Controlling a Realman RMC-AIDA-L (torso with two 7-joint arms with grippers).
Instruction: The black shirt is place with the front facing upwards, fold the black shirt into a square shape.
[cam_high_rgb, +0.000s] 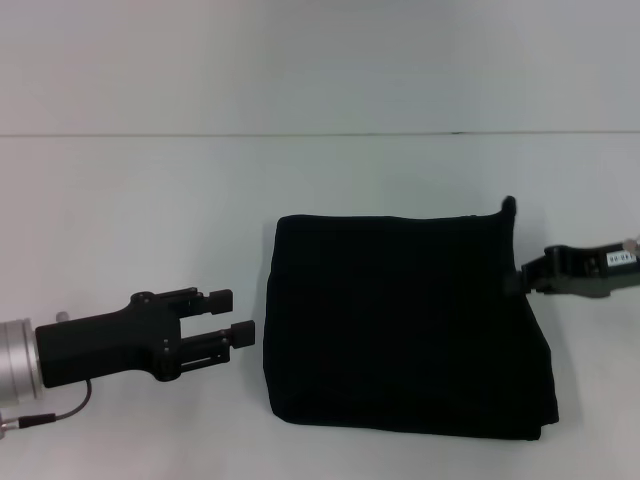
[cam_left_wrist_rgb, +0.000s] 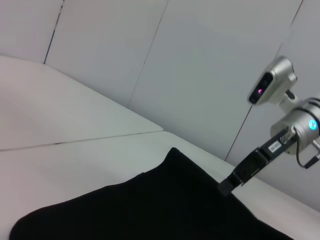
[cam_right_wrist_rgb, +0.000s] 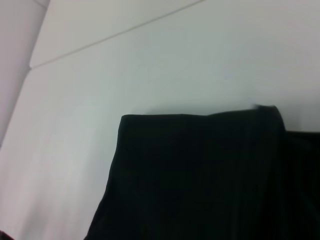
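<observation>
The black shirt (cam_high_rgb: 400, 320) lies folded into a rough square on the white table, right of centre. No lettering or neck label shows. Its far right corner (cam_high_rgb: 508, 206) sticks up a little. My left gripper (cam_high_rgb: 236, 316) is open and empty, low over the table just left of the shirt's left edge. My right gripper (cam_high_rgb: 522, 281) reaches in from the right and is shut on the shirt's right edge; it also shows in the left wrist view (cam_left_wrist_rgb: 225, 187) at the cloth's edge. The shirt fills the lower part of the left wrist view (cam_left_wrist_rgb: 150, 210) and of the right wrist view (cam_right_wrist_rgb: 200, 175).
The white table (cam_high_rgb: 150, 220) runs on past a seam across it. Pale wall panels (cam_left_wrist_rgb: 200, 75) stand behind it. A thin cable (cam_high_rgb: 70, 408) hangs by the left arm near the front left corner.
</observation>
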